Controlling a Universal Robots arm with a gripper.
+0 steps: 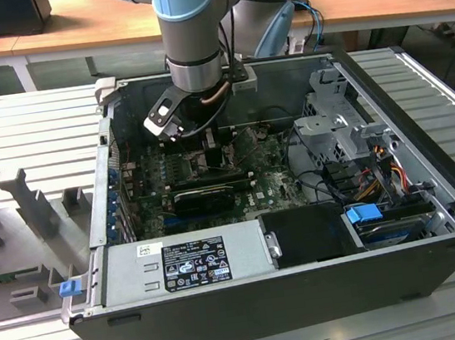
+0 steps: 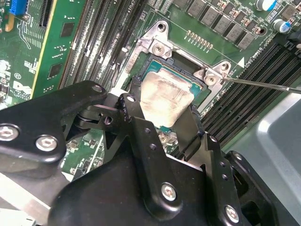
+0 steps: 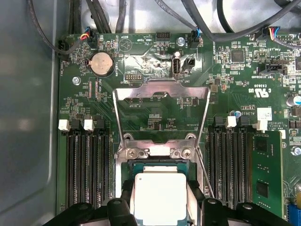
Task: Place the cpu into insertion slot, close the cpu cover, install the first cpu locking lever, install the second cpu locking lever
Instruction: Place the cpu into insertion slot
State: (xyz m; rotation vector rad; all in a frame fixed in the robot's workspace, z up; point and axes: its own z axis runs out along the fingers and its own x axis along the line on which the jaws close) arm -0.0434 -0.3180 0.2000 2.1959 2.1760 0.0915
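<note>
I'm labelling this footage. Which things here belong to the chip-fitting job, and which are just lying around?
Job: chip, socket, open metal cover, lever wire, gripper.
Lying around: coin battery, memory slots, cables, power supply, long black card.

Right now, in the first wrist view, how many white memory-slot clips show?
4. Two, a clip and its neighbour, head the slot bank nearer the grey case wall; two more head the bank across the raised cpu cover. The gripper, closed on the cpu, may hide others.
</note>
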